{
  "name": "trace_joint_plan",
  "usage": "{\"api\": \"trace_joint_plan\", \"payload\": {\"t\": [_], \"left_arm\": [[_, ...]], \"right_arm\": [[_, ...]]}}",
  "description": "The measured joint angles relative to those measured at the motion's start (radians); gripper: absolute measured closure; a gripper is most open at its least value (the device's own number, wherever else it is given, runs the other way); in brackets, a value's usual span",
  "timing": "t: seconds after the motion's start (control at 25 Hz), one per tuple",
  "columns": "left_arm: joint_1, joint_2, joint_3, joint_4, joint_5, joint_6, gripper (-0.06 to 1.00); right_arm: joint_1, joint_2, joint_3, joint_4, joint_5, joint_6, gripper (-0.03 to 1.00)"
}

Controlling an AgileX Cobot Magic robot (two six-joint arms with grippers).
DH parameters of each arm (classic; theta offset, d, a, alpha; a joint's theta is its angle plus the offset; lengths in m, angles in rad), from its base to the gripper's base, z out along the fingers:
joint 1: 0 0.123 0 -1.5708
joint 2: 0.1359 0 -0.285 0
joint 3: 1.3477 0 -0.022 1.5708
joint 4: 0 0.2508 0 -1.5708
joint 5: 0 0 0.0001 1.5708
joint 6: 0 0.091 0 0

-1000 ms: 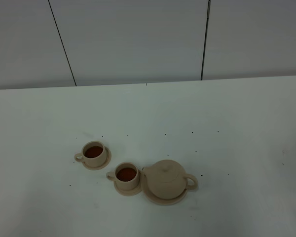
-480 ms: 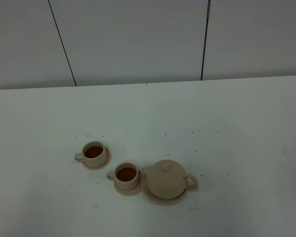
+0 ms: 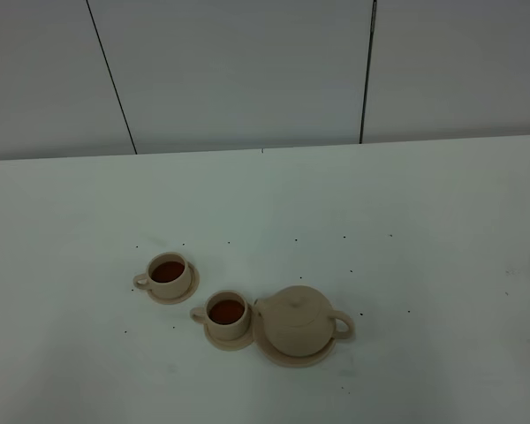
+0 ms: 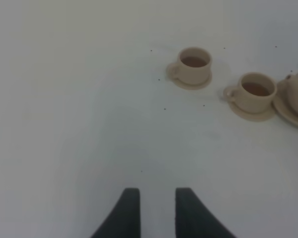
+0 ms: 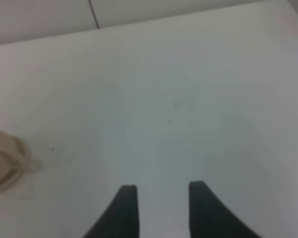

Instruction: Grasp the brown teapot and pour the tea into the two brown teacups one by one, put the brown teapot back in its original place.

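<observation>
Closest to the near edge of the white table, the brown teapot sits on its wide saucer, lid on, loop handle turned toward the right side. Just beside it, the nearer teacup stands on a small saucer whose rim looks to meet the teapot's saucer or nearly so; I cannot tell if they touch. A little farther left and back is the other teacup, a little way off from the first. Both show dark tea inside, so by my reading the pouring is done and the pot is home.

Neither arm shows from above. The left gripper hangs over bare table with its jaws a narrow gap apart, holding nothing; the cups lie well ahead of it. The right gripper is likewise empty, jaws parted a moderate way, the teapot's handle only at the edge of its view.

The risk I see is any sweep back across the set: the filled cups would slop or tip, and a nudge to the near cup could push it against the pot's saucer.

Beyond the crockery there are only small dark specks on the table and the pale panelled wall. Nothing blocks either arm.
</observation>
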Motion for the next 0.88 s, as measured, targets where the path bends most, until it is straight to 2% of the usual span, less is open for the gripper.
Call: {"api": "trace_joint_plan", "payload": {"t": [0.2, 0.4, 0.6, 0.88], "left_arm": [[0.000, 0.000, 0.000, 0.000, 0.000, 0.000, 0.70], [0.000, 0.000, 0.000, 0.000, 0.000, 0.000, 0.70], [0.000, 0.000, 0.000, 0.000, 0.000, 0.000, 0.70], [0.000, 0.000, 0.000, 0.000, 0.000, 0.000, 0.70]], "right_arm": [[0.000, -0.005, -0.002, -0.062, 0.057, 0.043, 0.73], [0.000, -0.043, -0.002, -0.101, 0.070, 0.050, 0.73], [0.000, -0.045, -0.002, -0.104, 0.118, 0.053, 0.73], [0.000, -0.050, 0.029, -0.076, 0.138, 0.040, 0.73]]}}
